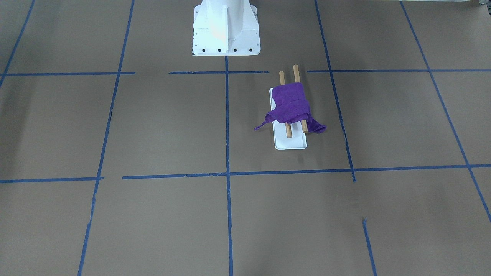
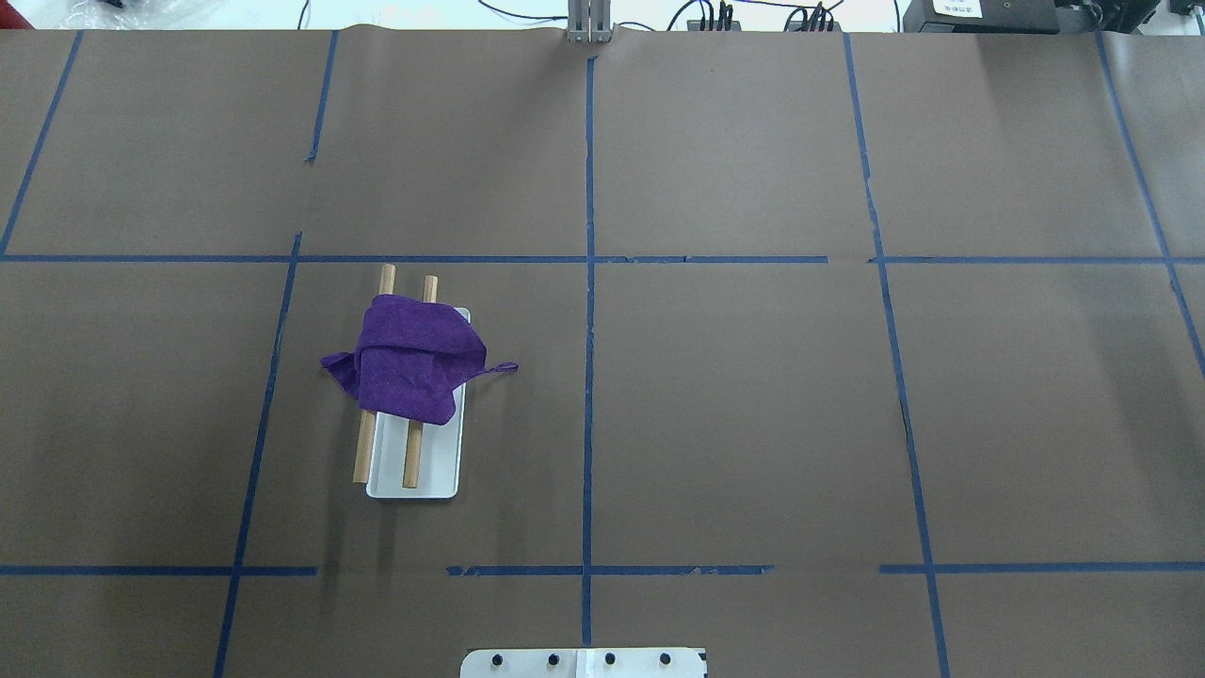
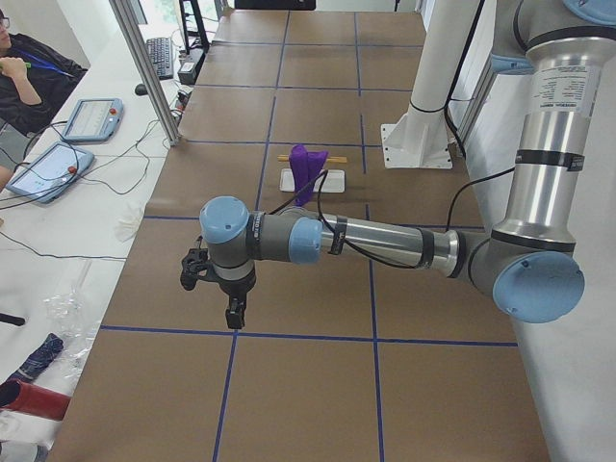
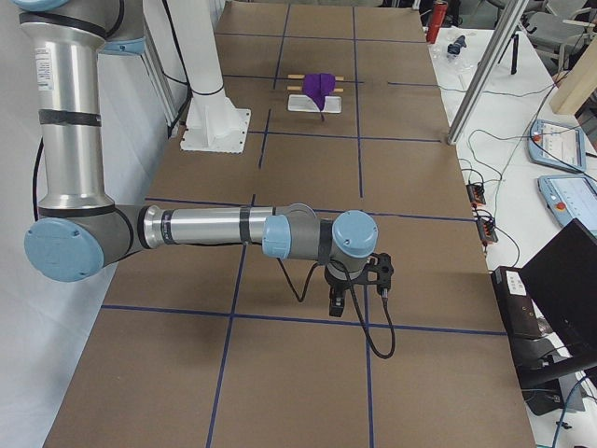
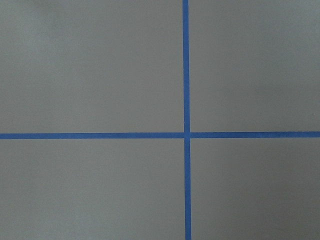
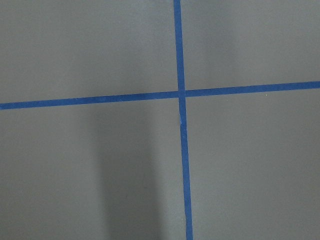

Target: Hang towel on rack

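Exterior front-facing shows you the towel bunched across both rods of the rack. It sits on the view's right, so in the robot's left half of the table. The rods run toward and away from the pedestal, and a corner of cloth trails off each side. No arm shows here.

Overhead exterior agrees. The towel covers the middle and far stretch of the rods, and their near ends lie bare above the white base. The rack stands left of the centre tape.

Exterior left gives you the left gripper pointing down over the table's near end, with no cloth at it. You cannot tell from here whether its fingers are parted or clenched. The rack lies well apart from it, further along the table and in toward the pedestal.

Exterior right shows the right gripper posed the same way at the opposite end. Its state cannot be told either. The rack is farther from this gripper than from the left one.

Both wrist views show only bare table and crossing tape, with no fingers and no towel.

Judged from this, the towel is hung and the task looks complete. If you want the drape tidied, the left arm is the nearer one. It would reach in toward the table's middle and meet the rods side-on, across their long axis.
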`<state>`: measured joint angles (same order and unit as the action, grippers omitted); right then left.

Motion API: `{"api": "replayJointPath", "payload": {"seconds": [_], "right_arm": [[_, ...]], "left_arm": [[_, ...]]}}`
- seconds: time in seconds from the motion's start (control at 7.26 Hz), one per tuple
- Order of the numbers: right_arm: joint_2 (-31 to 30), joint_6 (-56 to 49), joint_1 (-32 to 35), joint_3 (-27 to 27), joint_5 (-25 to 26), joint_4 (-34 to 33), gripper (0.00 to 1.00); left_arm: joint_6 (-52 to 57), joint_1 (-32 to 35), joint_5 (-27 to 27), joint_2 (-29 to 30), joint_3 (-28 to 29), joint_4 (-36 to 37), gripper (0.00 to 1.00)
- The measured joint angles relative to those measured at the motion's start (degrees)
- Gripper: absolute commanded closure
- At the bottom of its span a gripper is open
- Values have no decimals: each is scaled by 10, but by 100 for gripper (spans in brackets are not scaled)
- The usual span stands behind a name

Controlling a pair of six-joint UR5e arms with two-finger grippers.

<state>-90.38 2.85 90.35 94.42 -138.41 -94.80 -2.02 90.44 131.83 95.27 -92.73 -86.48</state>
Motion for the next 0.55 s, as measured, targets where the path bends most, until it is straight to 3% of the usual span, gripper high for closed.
{"api": "replayJointPath", "payload": {"seconds": [0.55], "right_arm": [[-7, 2, 0, -8, 6, 41, 0]], "left_arm": [[0, 0, 0, 0, -1, 0, 0]]}}
